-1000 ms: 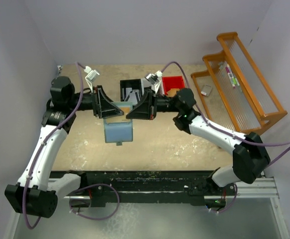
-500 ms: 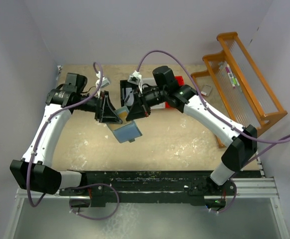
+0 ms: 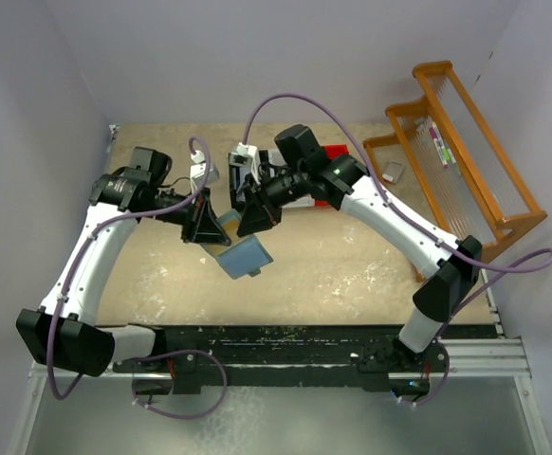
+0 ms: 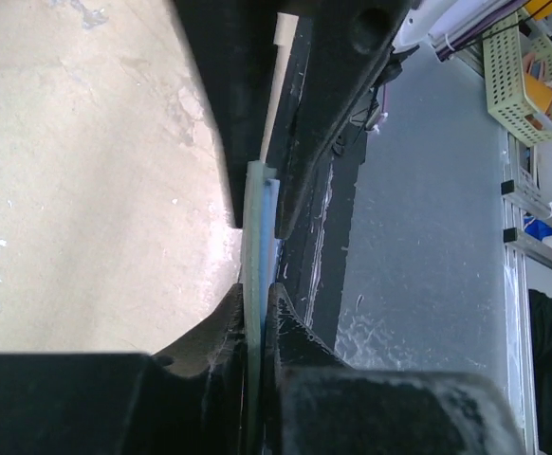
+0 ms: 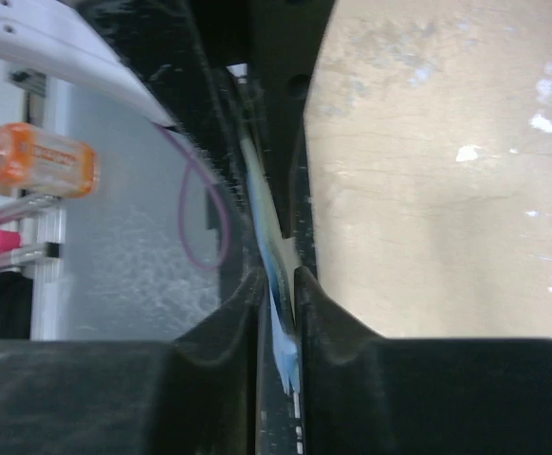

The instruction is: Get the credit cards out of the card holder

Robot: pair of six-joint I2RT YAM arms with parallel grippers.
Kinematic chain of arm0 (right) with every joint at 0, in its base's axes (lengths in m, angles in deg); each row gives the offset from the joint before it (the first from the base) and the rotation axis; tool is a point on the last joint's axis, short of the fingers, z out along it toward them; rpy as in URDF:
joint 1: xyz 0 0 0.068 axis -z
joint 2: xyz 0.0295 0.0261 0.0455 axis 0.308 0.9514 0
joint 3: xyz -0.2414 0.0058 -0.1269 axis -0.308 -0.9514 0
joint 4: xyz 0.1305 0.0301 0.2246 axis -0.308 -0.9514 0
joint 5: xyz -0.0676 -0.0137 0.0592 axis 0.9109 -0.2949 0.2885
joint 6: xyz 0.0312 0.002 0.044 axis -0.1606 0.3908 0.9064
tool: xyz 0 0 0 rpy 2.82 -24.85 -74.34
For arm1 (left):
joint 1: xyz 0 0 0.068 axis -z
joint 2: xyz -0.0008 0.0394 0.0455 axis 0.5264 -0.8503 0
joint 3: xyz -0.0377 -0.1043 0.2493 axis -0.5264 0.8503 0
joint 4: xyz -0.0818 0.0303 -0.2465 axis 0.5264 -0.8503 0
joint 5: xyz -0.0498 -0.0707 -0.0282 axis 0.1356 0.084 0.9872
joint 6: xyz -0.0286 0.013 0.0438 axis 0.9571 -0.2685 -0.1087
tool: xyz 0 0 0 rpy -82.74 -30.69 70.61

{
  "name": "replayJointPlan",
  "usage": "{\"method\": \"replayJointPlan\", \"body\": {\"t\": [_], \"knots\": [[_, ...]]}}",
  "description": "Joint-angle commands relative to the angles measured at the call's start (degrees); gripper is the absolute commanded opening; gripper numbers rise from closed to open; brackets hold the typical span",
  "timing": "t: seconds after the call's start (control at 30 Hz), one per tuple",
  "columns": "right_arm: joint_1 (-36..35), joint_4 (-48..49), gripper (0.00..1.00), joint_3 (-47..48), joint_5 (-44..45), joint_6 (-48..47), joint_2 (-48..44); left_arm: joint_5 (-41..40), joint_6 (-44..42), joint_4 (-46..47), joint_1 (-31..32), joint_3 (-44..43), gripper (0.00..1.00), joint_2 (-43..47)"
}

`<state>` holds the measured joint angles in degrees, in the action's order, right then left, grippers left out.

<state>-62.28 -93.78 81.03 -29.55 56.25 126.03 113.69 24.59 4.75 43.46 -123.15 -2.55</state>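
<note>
The pale teal card holder [image 3: 245, 256] hangs in the air over the middle of the table, tilted, with both grippers at its upper edge. A tan strip [image 3: 228, 220], perhaps the tan-orange card, shows between the grippers at that edge. My left gripper [image 3: 210, 227] is shut on the holder's left side. In the left wrist view the gripper [image 4: 255, 289] pinches the holder [image 4: 257, 209] edge-on. My right gripper [image 3: 248, 220] is slightly open around its right side. In the right wrist view the gripper [image 5: 278, 275] is opening around the holder's blue-teal edge [image 5: 281, 313]. The grey-white card is hidden.
A black bin [image 3: 241, 169] and a red bin [image 3: 337, 154] stand at the back, partly behind the right arm. An orange wooden rack [image 3: 456, 161] fills the right side, with a small pale object [image 3: 393, 171] on its lower step.
Both grippers have turned and dropped slightly toward the front. The holder went from hanging straight to tilted and sits a little to the right. The right arm has dropped and turned.
</note>
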Motion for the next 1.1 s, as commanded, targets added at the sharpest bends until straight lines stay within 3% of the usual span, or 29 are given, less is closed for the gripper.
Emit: {"method": "replayJointPlan", "body": {"t": [0.0,0.13,0.23,0.4,0.5,0.6,0.67,0.73,0.8,0.9,0.97,1.07], "knots": [[-0.09,0.00,0.37,1.76,2.33,0.12,-0.68,1.09,-0.33,1.66,0.51,0.77,0.03,1.85],[2.73,18.22,0.61,-9.54,-1.11,10.12,-6.93,3.33,11.73,11.89,0.51,3.46,0.00,4.88],[3.86,50.31,0.64,-26.75,-5.58,28.78,-14.20,5.56,29.80,25.80,0.43,7.64,0.00,8.18],[3.91,88.76,0.60,-42.75,-3.36,52.31,-17.44,4.66,54.73,49.68,0.18,15.18,0.00,12.60],[3.82,99.26,0.44,-46.22,-2.48,59.55,-16.40,3.18,62.66,56.79,0.16,18.07,0.00,14.25],[3.85,95.52,0.12,-44.36,-4.94,59.70,-15.34,3.89,63.21,56.44,0.17,18.28,0.01,14.30],[4.03,91.34,0.00,-41.39,-8.05,58.39,-15.08,5.11,59.40,51.74,0.16,16.94,0.19,13.91],[4.17,78.79,0.00,-37.30,-10.52,51.45,-14.97,6.94,53.32,45.31,0.16,14.61,0.36,12.94],[4.08,62.33,0.00,-32.05,-10.99,38.27,-14.63,8.50,43.83,36.56,0.16,11.30,0.49,11.65],[4.04,37.99,0.00,-24.35,-10.07,21.40,-13.40,9.07,25.85,21.17,0.16,5.70,0.51,8.25],[3.80,30.40,0.00,-20.70,-10.32,16.20,-12.14,9.65,15.84,9.62,0.16,1.72,0.50,5.33],[2.65,21.71,0.00,-16.91,-9.36,9.76,-10.25,10.21,6.65,0.33,0.16,-1.80,0.46,1.99]]}}
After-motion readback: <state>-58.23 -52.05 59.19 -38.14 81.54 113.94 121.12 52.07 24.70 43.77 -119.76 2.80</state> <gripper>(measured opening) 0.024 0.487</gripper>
